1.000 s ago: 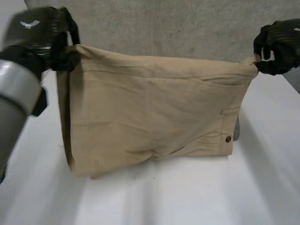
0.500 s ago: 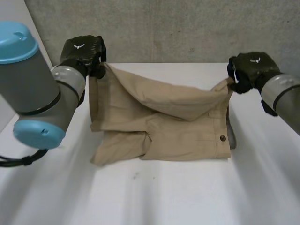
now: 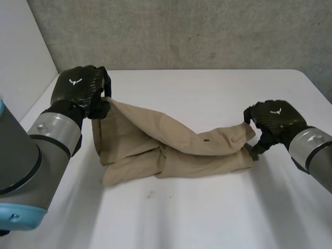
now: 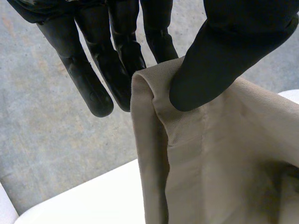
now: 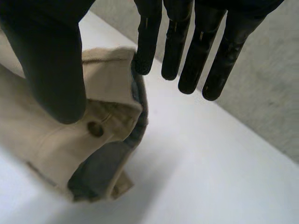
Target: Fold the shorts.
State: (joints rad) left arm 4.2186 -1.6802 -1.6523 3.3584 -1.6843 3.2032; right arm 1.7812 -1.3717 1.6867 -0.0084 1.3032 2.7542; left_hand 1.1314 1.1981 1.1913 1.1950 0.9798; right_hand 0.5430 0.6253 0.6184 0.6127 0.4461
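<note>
Your shorts [image 3: 171,148] are tan woven cloth, matt, with a fine twill rib you can see up close by the left hand [image 3: 80,91]. The lining [image 5: 100,168] inside the waistband is darker grey, and the button [image 5: 96,129] looks dull brown. Left hand and right hand [image 3: 275,119] are black with a soft sheen. Your tabletop [image 3: 207,212] is smooth, white and faintly glossy. The wall [image 3: 181,31] behind is rough grey concrete.

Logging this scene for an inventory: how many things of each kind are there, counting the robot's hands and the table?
Shorts: 1, the tan shorts, lying partly on the table.
Hands: 2, the left hand and the right hand, each pinching one end of the shorts.
Table: 1, the white table.
Total: 4
</note>
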